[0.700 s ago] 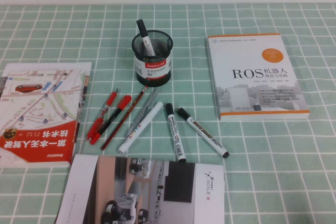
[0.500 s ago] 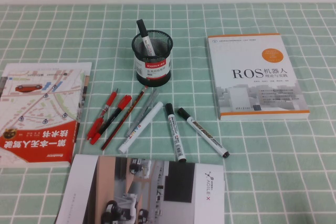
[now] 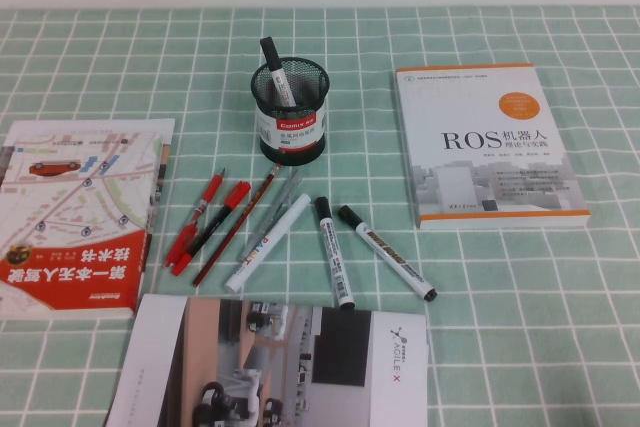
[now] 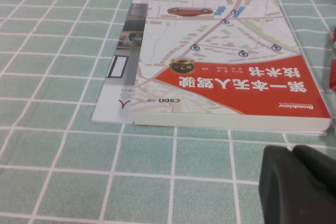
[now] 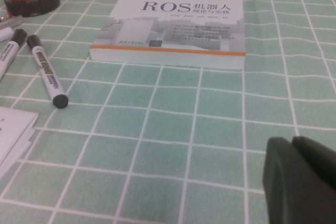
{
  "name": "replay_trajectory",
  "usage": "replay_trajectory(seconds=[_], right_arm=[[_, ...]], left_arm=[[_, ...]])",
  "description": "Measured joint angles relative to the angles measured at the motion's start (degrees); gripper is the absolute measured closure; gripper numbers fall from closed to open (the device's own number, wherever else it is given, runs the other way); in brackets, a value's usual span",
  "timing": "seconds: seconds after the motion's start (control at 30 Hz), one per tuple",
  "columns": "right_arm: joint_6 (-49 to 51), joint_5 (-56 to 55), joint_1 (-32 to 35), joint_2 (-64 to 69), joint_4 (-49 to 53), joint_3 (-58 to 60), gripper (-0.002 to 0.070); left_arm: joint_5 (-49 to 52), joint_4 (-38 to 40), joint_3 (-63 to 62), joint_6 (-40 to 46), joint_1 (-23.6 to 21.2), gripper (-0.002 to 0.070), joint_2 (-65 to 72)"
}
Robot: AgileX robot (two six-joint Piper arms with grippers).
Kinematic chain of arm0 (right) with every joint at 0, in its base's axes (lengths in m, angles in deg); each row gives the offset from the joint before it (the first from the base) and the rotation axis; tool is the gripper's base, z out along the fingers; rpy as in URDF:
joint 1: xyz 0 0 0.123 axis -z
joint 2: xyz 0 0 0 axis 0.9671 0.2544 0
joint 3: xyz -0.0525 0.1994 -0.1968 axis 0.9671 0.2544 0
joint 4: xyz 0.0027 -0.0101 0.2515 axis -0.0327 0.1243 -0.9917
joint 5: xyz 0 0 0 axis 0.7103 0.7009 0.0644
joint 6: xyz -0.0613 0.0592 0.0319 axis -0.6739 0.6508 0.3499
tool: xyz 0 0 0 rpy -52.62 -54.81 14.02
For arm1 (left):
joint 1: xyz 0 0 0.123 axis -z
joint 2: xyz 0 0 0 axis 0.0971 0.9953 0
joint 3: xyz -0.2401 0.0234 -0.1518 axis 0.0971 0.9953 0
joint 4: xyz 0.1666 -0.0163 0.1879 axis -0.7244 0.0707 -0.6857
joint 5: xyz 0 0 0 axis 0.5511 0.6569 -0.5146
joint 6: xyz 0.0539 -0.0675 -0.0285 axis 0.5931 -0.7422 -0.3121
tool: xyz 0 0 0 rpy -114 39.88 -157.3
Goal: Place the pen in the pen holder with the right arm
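Right claw [image 5: 302, 179] hovers shut and empty near the white ROS book [image 5: 178, 19]; left claw [image 4: 296, 182], openness unclear, hovers beside the red map-covered book [image 4: 220, 77]. Grey-labelled black-capped pen [image 3: 385, 252] lies on the desk [image 3: 520, 327], apart from the black mesh pen holder [image 3: 290, 112].

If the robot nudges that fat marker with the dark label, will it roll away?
Probably a bit. The thick marker with black cap and dark printed label has a round barrel and lies flat on the green checked tablecloth, so a sideways push could roll it. It looks rigid, so it shouldn't bend when lifted.
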Motion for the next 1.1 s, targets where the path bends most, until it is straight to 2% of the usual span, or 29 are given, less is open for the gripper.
replay_trajectory(seconds=[1.1], right_arm=[[0.0, -3.6, 0.0, 0.0, -0.1, 0.0, 0.0696]], left_arm=[[0.0, 0.0, 0.0, 0.0, 0.0, 0.0679, 0.0]])
